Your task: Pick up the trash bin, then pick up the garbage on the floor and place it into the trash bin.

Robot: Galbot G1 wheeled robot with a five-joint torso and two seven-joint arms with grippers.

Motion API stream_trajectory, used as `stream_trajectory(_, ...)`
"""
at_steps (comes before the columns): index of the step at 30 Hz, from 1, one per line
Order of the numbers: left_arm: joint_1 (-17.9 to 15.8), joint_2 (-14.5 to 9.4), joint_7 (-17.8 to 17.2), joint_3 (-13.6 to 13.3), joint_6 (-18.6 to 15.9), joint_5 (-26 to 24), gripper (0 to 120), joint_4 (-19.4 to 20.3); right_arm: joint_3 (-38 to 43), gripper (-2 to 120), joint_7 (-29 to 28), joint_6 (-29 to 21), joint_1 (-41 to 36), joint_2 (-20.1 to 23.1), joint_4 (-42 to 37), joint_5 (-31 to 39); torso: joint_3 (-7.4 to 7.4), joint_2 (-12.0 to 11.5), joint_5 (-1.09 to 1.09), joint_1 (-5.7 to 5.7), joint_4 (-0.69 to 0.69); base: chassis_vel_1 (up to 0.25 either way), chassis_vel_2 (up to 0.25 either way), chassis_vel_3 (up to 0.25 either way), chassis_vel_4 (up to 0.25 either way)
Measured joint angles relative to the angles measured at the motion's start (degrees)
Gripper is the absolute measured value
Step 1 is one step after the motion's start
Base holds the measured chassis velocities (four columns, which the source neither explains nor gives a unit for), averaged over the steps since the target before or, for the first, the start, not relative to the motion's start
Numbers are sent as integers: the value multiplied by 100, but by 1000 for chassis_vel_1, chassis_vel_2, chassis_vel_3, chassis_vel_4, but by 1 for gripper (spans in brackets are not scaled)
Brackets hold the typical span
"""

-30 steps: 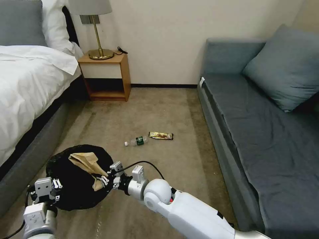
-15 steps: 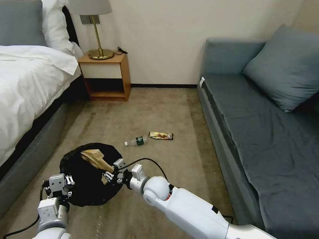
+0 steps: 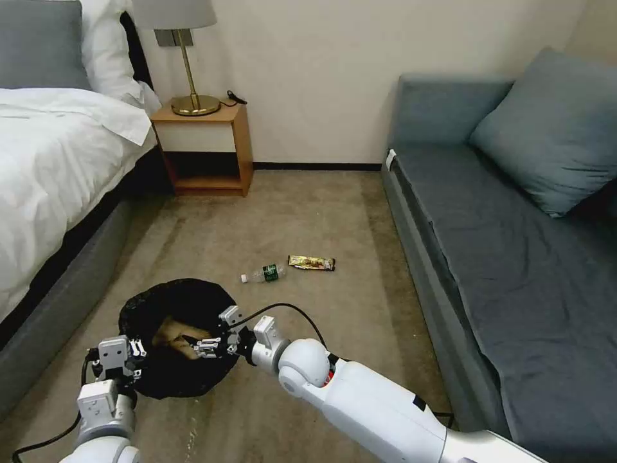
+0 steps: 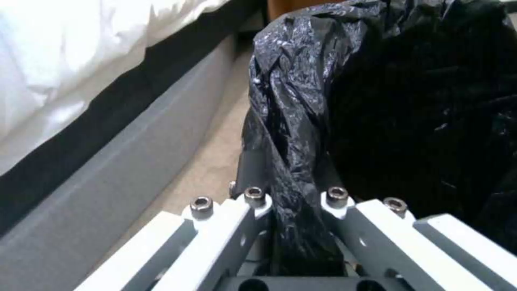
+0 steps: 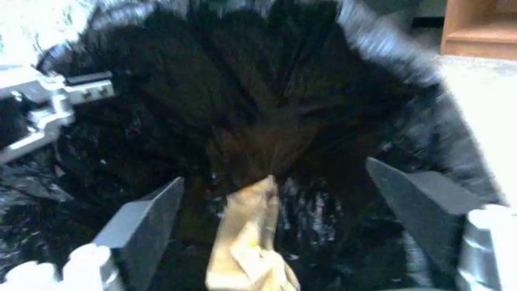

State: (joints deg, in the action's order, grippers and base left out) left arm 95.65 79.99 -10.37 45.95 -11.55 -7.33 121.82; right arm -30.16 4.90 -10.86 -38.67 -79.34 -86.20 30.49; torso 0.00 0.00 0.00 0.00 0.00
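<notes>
Carpeted floor (image 3: 308,212) between bed and sofa. Left end effector (image 4: 295,198) clamped on trash bin (image 3: 173,302) bag rim; film soft, slippery. Right end effector (image 5: 274,194) spread over bin; brown paper (image 5: 248,246) inside, light. Bottle (image 3: 265,273) rigid, rolls: grip mid-body. Wrapper (image 3: 312,262) beside it.

A beige carpeted floor (image 3: 308,212) lies between a white-sheeted bed (image 3: 58,161) and a grey-blue sofa (image 3: 514,257), with a wooden nightstand (image 3: 205,151) and brass lamp (image 3: 186,64) against the cream wall (image 3: 308,64).
</notes>
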Motion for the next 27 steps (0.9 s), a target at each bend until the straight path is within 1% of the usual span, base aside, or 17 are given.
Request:
stream_trajectory(1,-4,-18,6,42,20,11,3,-51,9,97,15,-77,-2,58,-96,-2,0,0,0,0,0,0,0,0,0)
stream_trajectory(2,-8,-40,22,96,51,46,3,-121,16,98,90,-214,-1,150,-246,-3,0,0,0,0,0,0,0,0,0)
stream_trajectory(3,-8,-40,22,96,51,46,3,-121,16,98,90,-214,-1,150,-246,-3,0,0,0,0,0,0,0,0,0)
stream_trajectory(4,-8,-57,35,144,71,70,3,-183,22,100,186,-349,3,255,-399,-9,0,0,-1,0,-1,0,0,0,0)
stream_trajectory(5,-7,-61,36,152,73,72,3,-194,23,100,203,-373,3,274,-424,-12,0,0,0,0,-1,0,0,0,0)
stream_trajectory(6,19,-74,53,208,96,82,3,-266,33,100,349,-547,2,434,-611,-53,0,0,0,0,0,0,0,0,0)
stream_trajectory(7,19,-74,53,208,96,82,3,-266,33,100,349,-547,2,434,-611,-53,0,0,0,0,0,0,0,0,0)
stream_trajectory(8,75,-81,80,230,124,88,3,-293,81,100,483,-699,-7,606,-801,-165,0,0,1,0,1,0,0,0,0)
stream_trajectory(10,169,-95,122,243,168,94,3,-294,199,100,690,-912,-21,911,-913,-502,0,0,1,0,0,0,0,0,0)
stream_trajectory(12,199,-102,133,250,180,97,3,-288,252,100,812,-978,-23,1028,-911,-722,0,0,1,0,0,0,0,0,0)
stream_trajectory(13,216,-109,137,254,183,100,3,-276,290,100,928,-1019,-26,1139,-896,-944,0,0,1,0,0,0,0,0,0)
stream_trajectory(16,306,-129,148,280,188,118,3,-181,404,100,1345,-1339,-71,1617,-660,-1961,0,0,2,0,-1,0,0,0,0)
stream_trajectory(17,306,-129,148,280,188,118,3,-181,404,100,1345,-1339,-71,1617,-660,-1961,0,0,2,0,-1,0,0,0,0)
stream_trajectory(20,391,-147,154,269,188,173,3,-81,443,100,1513,-1491,-138,1857,-292,-2547,0,0,1,0,-2,0,0,0,0)
stream_trajectory(21,391,-147,154,269,188,173,3,-81,443,100,1513,-1491,-138,1857,-292,-2547,0,0,1,0,-2,0,0,0,0)
stream_trajectory(25,414,-139,159,235,182,226,3,19,498,100,1524,-1390,-245,1831,334,-2849,0,0,1,0,-1,0,0,0,0)
stream_trajectory(27,419,-137,160,221,178,225,3,40,502,100,1523,-1365,-263,1806,424,-2869,0,0,1,0,-1,0,0,0,0)
